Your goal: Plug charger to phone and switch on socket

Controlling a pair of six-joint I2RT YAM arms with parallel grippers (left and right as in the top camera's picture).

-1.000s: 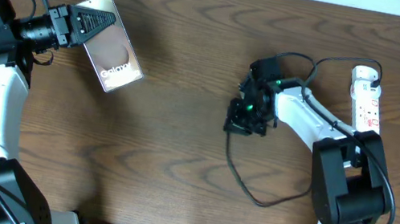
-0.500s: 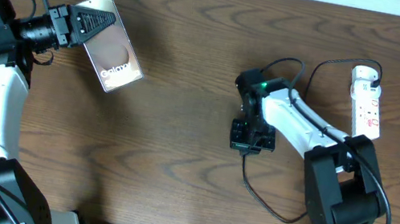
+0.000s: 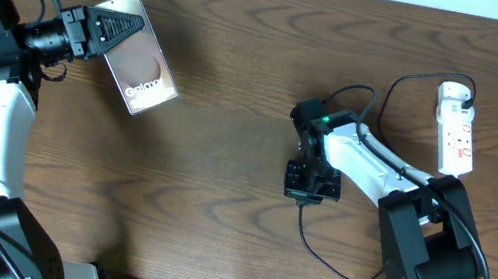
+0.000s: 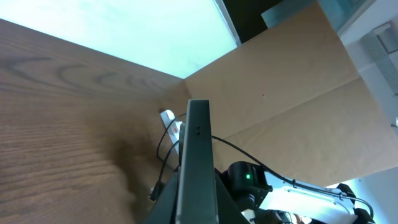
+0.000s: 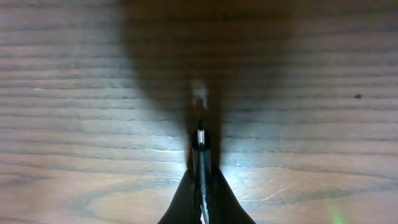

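Left gripper point(image 3: 106, 26) is clamped on one end of the phone point(image 3: 141, 59), lifted at far left, while the right gripper point(image 3: 311, 182) is pinched narrow on the charger point(image 5: 200, 134) plug, tip aimed down at the bench point(image 3: 218, 205) mid-table, well apart from the phone. Risks: the phone is held by one end only, so insertion force could pivot it or slip the thin plug in the jaws and miss the port. Slack cable looping by the right arm could snag and tug the socket point(image 3: 458, 129) at far right.
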